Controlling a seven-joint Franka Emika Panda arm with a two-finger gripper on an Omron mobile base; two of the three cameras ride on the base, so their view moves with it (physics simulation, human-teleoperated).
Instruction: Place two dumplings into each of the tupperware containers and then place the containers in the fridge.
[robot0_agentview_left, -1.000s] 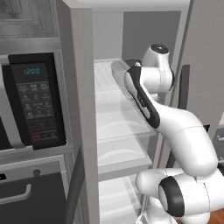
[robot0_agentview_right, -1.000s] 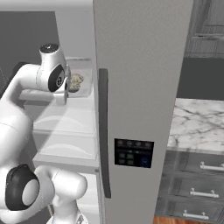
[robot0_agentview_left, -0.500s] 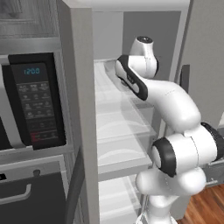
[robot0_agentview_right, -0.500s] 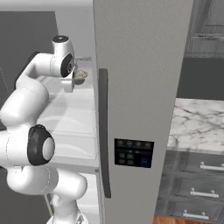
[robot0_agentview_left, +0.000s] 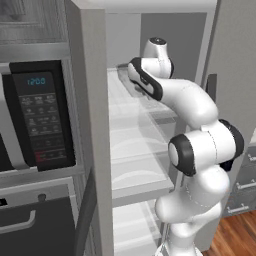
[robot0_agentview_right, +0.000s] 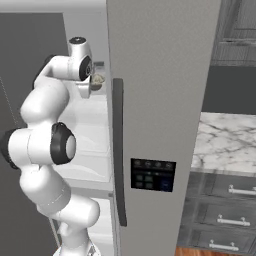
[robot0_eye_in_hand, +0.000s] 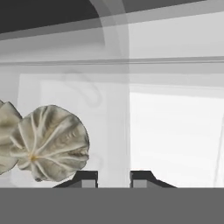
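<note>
Your dumplings (robot0_eye_in_hand: 50, 142) sit at left inside the tupperware container (robot0_eye_in_hand: 114, 61), on the fridge's (robot0_agentview_right: 160, 100) upper shelf. To their right, your gripper (robot0_eye_in_hand: 113, 176) has its jaws nearly closed on the container's clear wall.

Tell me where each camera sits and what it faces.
Left base view: behind the arm's left, facing the open fridge shelves and microwave; the white arm rises at right.
Right base view: behind the arm's right, facing the fridge door; the arm rises at left, a dumpling beside the hand.
Hand view: on the hand, looking along the gripper across a see-through container wall at two dumplings.
Both base views share the arm and fridge.
</note>
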